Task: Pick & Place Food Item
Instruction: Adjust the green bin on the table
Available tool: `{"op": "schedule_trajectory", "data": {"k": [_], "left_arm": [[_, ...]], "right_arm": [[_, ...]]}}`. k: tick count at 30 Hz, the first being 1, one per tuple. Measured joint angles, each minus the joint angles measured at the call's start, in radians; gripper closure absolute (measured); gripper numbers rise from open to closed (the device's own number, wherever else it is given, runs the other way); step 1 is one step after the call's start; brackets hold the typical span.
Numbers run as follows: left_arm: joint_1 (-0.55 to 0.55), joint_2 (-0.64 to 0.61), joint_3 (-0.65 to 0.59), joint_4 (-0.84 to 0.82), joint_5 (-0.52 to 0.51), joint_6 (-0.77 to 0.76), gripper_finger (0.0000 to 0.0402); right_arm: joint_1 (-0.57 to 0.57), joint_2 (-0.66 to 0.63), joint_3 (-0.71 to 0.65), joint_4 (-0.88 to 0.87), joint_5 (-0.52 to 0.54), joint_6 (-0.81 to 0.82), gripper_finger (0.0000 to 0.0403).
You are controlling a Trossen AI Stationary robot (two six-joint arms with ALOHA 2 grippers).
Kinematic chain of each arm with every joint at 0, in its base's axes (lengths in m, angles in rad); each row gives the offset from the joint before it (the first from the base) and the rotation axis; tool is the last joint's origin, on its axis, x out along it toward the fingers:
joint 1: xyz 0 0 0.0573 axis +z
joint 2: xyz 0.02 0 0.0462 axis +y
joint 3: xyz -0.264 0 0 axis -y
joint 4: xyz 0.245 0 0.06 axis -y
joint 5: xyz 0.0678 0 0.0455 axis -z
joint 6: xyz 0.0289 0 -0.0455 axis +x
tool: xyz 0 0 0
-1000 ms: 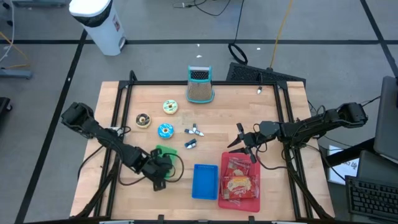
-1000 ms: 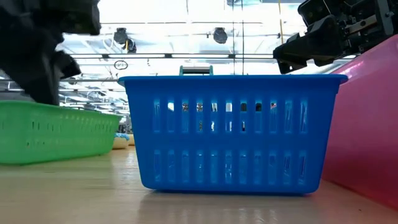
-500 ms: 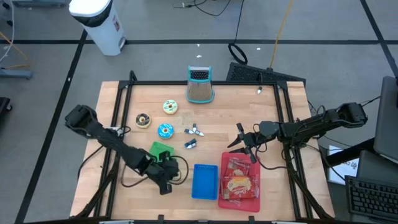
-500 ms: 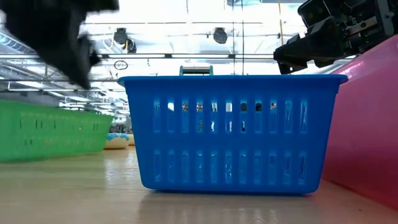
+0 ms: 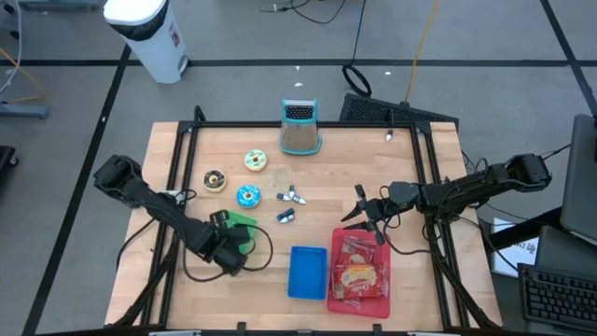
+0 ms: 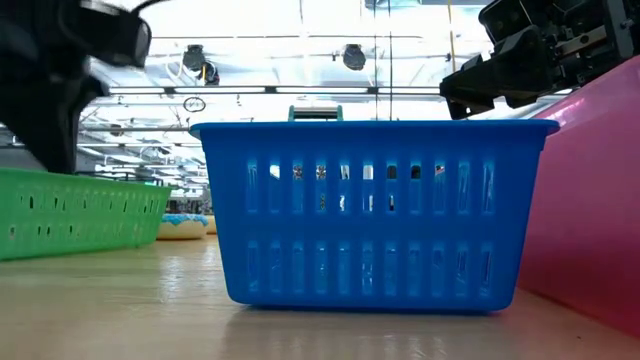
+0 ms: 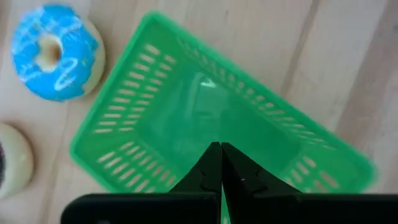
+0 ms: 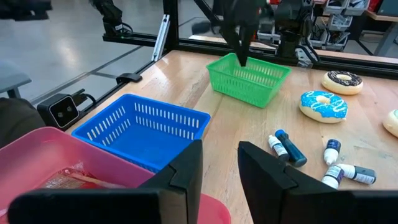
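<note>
The food items are three ring doughnuts lying on the left half of the wooden table (image 5: 410, 271). The blue-iced doughnut (image 5: 247, 196) has white squiggles on its icing and sits nearest the centre, just beyond the green basket (image 5: 241, 229). Farther back lies a pale doughnut (image 5: 256, 161) with yellow and green specks, and to the left a chocolate doughnut (image 5: 215, 181).

The left gripper (image 5: 230, 250) hangs over the green basket, its fingers pressed together, tips pointing down into the empty basket.

Small bottles (image 5: 290, 204) lie near the table's centre. At the near edge stand a blue basket (image 5: 308, 273), empty, and just right of it a pink tray (image 5: 360, 271) holding packaged snacks.

The right gripper (image 5: 362, 214) hovers beyond the pink tray, its fingers parted a little, holding nothing. A metal grater (image 5: 299, 127) stands at the far edge.
</note>
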Motion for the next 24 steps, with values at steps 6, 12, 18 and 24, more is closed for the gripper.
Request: {"op": "schedule_trajectory", "data": {"k": [6,12,18,24], "left_arm": [[0.013,0.006,-0.122,0.309,0.124,0.044,0.04],[0.014,0.045,-0.133,0.559,0.144,0.114,0.04],[0.03,0.111,-0.133,0.8,0.155,0.181,0.04],[0.051,0.231,-0.133,1.012,0.261,0.226,0.04]], "right_arm": [[0.0,0.0,0.0,0.0,0.0,0.0,0.0312],[0.0,0.0,0.0,0.001,0.0,0.0,0.0312],[0.0,0.0,0.0,0.001,0.0,0.0,0.0312],[0.0,0.0,0.0,0.001,0.0,0.0,0.0312]]}}
